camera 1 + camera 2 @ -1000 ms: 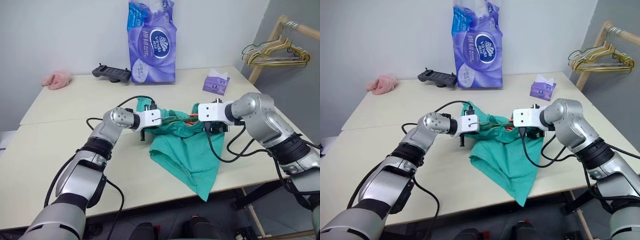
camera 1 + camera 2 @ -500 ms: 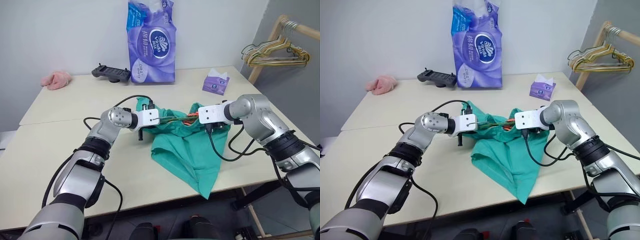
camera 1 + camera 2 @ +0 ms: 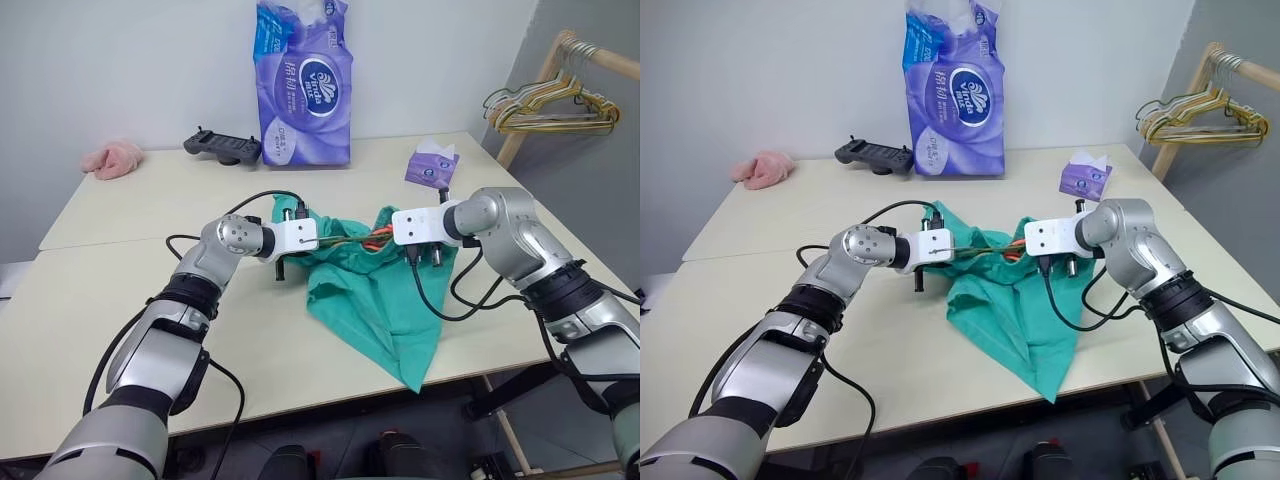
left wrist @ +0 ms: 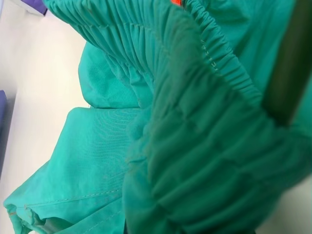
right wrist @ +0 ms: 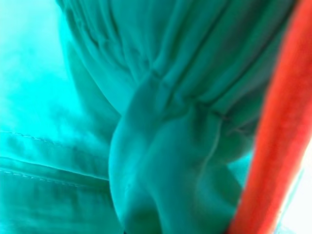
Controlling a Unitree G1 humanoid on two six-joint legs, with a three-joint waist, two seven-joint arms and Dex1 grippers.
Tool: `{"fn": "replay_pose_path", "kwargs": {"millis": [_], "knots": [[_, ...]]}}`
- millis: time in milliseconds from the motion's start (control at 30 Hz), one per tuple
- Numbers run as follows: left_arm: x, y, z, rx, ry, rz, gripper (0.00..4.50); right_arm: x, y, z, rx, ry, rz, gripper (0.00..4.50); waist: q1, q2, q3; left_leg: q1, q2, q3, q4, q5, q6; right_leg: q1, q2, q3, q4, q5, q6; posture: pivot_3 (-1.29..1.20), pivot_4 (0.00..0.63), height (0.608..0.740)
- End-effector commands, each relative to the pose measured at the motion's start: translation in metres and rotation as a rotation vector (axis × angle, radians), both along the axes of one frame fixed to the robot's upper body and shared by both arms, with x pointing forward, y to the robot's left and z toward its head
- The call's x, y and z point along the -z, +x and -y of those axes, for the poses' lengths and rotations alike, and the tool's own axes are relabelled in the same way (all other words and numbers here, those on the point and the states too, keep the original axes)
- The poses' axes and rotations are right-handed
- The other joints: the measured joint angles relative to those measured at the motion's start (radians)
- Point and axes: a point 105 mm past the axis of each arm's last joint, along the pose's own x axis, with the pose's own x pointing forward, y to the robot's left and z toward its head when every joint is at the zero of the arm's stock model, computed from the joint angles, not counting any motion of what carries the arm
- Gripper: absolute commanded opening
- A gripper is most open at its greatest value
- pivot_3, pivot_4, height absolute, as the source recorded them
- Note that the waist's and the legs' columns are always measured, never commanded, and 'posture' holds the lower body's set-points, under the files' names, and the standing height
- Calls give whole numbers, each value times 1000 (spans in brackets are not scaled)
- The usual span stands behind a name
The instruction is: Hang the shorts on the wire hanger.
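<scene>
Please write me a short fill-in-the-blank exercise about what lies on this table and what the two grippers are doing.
1. Both grippers are shut on the waistband of the teal-green fabric ____, the left gripper at one end and the right gripper at the other.
2. The drawstring at the waistband is bright ____.
3. The tall purple tissue pack stands at the table's ____ edge, by the wall.
4. The fluffy cloth at the table's far left corner is ____.

Missing words: shorts; orange; far; pink

My left gripper [image 3: 283,268] fingertips buried in the shorts [image 3: 375,300]; same for my right gripper [image 3: 1055,268]. Wire hanger [image 4: 287,73]: one blurred stretch beside the left jaws, rest under cloth. Orange drawstring [image 5: 273,131] a blur beside the right jaws.
</scene>
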Motion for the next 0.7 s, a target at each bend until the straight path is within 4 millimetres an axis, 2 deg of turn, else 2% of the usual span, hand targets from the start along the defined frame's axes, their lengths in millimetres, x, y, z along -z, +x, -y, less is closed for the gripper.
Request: {"fn": "replay_pose_path", "kwargs": {"millis": [33, 200, 333, 433, 567, 700], "knots": [[-31, 4, 9, 39, -87, 62, 731, -23, 2, -8, -24, 37, 81, 0, 0, 0, 0, 0, 0, 0, 0, 0, 0, 0, 0, 0, 0, 0, 0, -1, 40, 740], [-44, 2, 5, 46, -152, 62, 2249, -18, -1, -8, -14, 66, 59, 0, 0, 0, 0, 0, 0, 0, 0, 0, 0, 0, 0, 0, 0, 0, 0, 2, 43, 740], [-60, 0, -15, 32, -175, 70, 3489, -18, -2, -6, 2, 89, 52, 0, -1, 1, 1, 0, 0, 0, 0, 0, 0, 0, 0, 0, 0, 0, 0, 7, 46, 740], [-63, -2, -24, 26, -170, 68, 4453, -17, -1, -4, 15, 102, 50, 0, -1, 1, 1, 0, 0, 0, 0, 0, 0, 0, 0, 0, 0, 0, 0, 16, 47, 740], [-68, -8, -31, 34, -174, 44, 4484, -18, 1, -1, 32, 119, 43, 0, 0, 1, 1, 0, 0, 0, 0, 0, 0, 0, 0, 0, 0, 0, 0, 20, 50, 740], [-83, -21, -24, 74, -293, -15, 4484, -17, 6, 9, 63, 127, 43, 0, -1, 1, 1, 0, 0, 0, 0, 0, 0, 0, 0, 0, 0, 0, 0, 23, 50, 740]]}}
